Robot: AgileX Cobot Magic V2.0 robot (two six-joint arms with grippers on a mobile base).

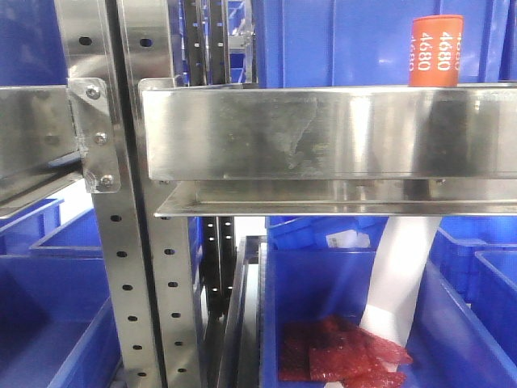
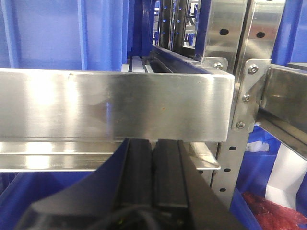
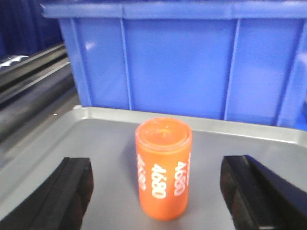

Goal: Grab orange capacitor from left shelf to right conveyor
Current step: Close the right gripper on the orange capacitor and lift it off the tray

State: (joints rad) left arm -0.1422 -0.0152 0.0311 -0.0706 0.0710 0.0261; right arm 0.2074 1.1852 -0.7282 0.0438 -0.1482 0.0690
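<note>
We see the orange capacitor (image 3: 163,175) standing upright on a grey surface (image 3: 96,139) with a raised rim, its white "4680" print facing the right wrist camera. The right claw (image 3: 158,165) is spread wide around it: one black finger (image 3: 72,191) sits well to one side and the other on the opposite side, and neither touches the capacitor. Just behind the surface stands a blue bin (image 3: 177,67).

From the front camera we catch only the top of the capacitor, poking up behind a steel shelf rail (image 1: 323,133) at the upper right. Below that rail a lower blue bin (image 1: 460,339) holds red bags (image 1: 339,356) and a white strip (image 1: 400,283).

In the left wrist view the left claw (image 2: 153,143) has its two black fingers pressed together with nothing between them, sitting just under a steel crossbar (image 2: 115,108)
</note>
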